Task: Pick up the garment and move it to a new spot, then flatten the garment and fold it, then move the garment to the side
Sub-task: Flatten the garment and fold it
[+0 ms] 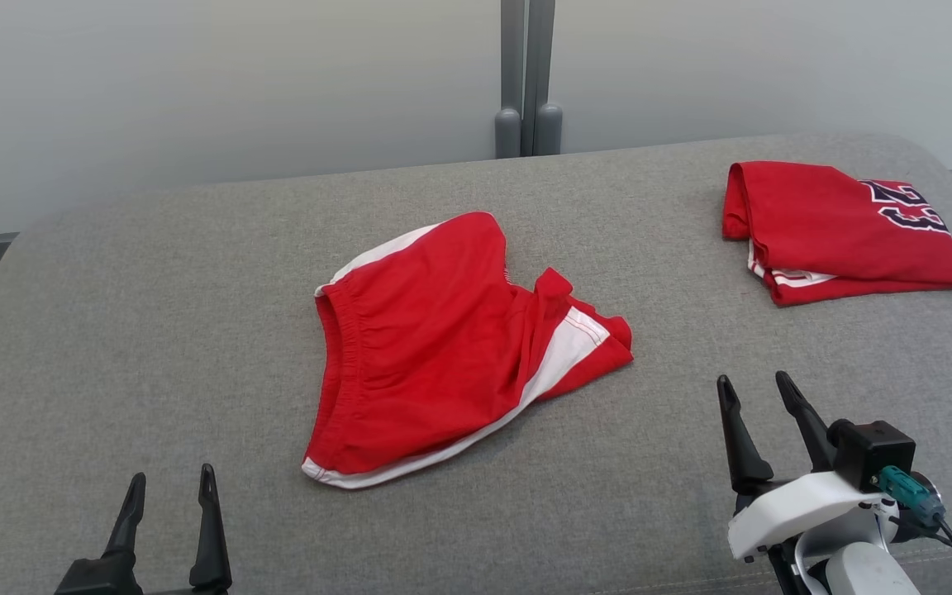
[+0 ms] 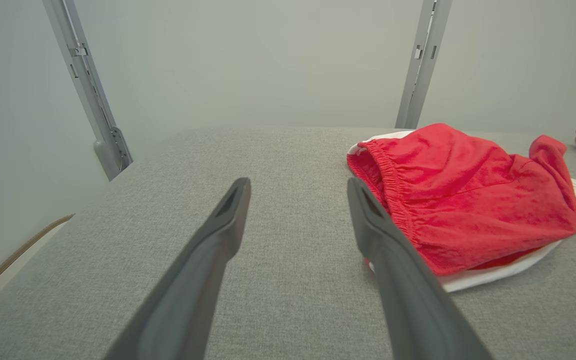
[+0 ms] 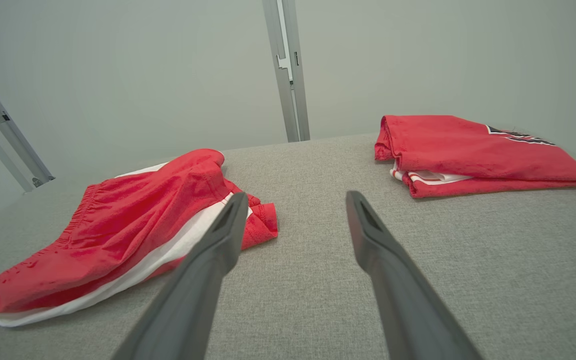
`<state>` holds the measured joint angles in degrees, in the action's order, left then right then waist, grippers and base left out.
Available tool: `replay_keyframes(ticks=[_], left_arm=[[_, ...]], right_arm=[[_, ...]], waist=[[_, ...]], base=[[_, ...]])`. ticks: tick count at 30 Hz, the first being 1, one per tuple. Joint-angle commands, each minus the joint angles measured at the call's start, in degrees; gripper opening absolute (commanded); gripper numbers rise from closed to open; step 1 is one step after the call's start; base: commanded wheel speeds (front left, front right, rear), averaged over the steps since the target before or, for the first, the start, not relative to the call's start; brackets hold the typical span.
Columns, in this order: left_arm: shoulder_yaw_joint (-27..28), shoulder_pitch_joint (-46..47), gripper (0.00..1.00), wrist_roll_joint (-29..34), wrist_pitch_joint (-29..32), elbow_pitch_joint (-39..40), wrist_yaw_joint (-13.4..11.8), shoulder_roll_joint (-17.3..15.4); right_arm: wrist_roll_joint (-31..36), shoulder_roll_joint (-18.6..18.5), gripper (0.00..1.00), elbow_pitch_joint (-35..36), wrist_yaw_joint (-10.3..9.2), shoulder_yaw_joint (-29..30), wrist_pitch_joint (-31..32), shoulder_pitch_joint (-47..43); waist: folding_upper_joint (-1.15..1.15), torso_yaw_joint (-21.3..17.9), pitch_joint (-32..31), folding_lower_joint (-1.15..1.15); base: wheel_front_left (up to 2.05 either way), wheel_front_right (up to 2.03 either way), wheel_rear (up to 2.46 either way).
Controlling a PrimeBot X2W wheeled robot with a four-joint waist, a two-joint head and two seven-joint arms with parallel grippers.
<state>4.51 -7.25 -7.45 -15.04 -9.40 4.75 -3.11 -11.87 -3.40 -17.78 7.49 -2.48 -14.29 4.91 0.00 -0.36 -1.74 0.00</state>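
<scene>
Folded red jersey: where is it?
Head view: the folded red jersey lies far right on the grey surface, beyond the right gripper, right of the red shorts.

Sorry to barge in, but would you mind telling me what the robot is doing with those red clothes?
Nothing is being handled at this moment. The robot faces a grey padded table with its left gripper and right gripper both open and empty, short of the clothes. The red shorts with white trim lie rumpled and unfolded mid-table. A folded red jersey sits apart at the far right.
</scene>
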Motion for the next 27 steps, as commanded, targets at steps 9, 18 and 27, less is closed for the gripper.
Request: replay_keyframes(ticks=[9, 18, 27], left_arm=[[0.2, 0.7, 1.00, 0.4, -0.1, 0.1, 0.2, -0.1], [-1.9, 2.0, 1.00, -0.6, -0.1, -0.3, 1.4, -0.7], [-8.3, 5.2, 1.00, -2.7, 1.1, -6.3, 2.7, -4.3]], right_arm=[[0.5, -0.1, 1.00, -0.1, 0.00, 0.2, -0.4, 0.1], [0.8, -0.1, 1.00, 0.0, 0.00, -0.9, -0.1, 1.5], [0.9, -1.7, 1.00, -3.1, 0.00, -4.9, 1.6, 6.1]], waist=[[0.00, 0.0, -0.1, 0.00], [0.00, 0.6, 0.0, 0.00], [0.00, 0.9, 1.0, 0.00]], base=[[0.00, 0.00, 0.00], [0.00, 0.00, 0.00], [0.00, 0.00, 0.00]])
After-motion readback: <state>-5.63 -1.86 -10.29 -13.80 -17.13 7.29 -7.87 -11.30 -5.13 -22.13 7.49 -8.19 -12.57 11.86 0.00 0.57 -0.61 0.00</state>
